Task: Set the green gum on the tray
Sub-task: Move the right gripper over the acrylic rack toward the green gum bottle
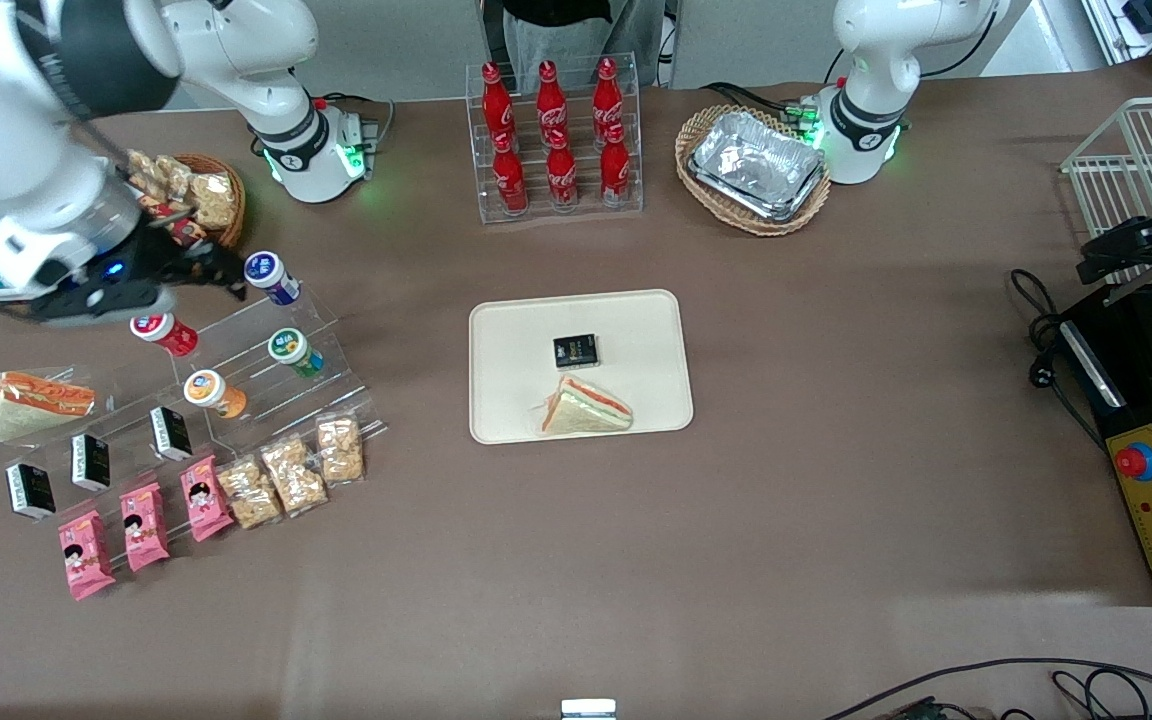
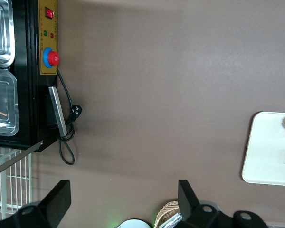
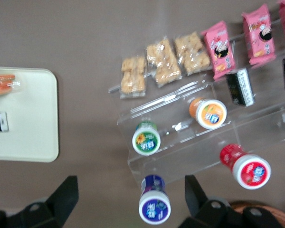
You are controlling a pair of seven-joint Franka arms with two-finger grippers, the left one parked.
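The green gum [image 1: 294, 352] stands on the middle step of a clear stepped stand [image 1: 266, 400], with its white lid and green label facing up. It also shows in the right wrist view [image 3: 146, 138]. My gripper [image 1: 221, 272] hangs open and empty above the stand's top step, over the blue gum bottle [image 3: 154, 202]. The green gum is one step lower and nearer the front camera. In the right wrist view the gripper [image 3: 130, 199] has its fingers spread wide. The cream tray [image 1: 516, 350] lies mid-table and shows in the right wrist view [image 3: 28, 118].
A sandwich [image 1: 586, 408] and a small black box [image 1: 575, 350] lie on the tray. An orange bottle [image 1: 214, 392] and a red bottle [image 1: 166, 333] share the stand with snack packets [image 1: 291, 470]. A cola rack [image 1: 556, 140], a foil-tray basket [image 1: 756, 168] and a snack basket [image 1: 201, 200] stand farther from the camera.
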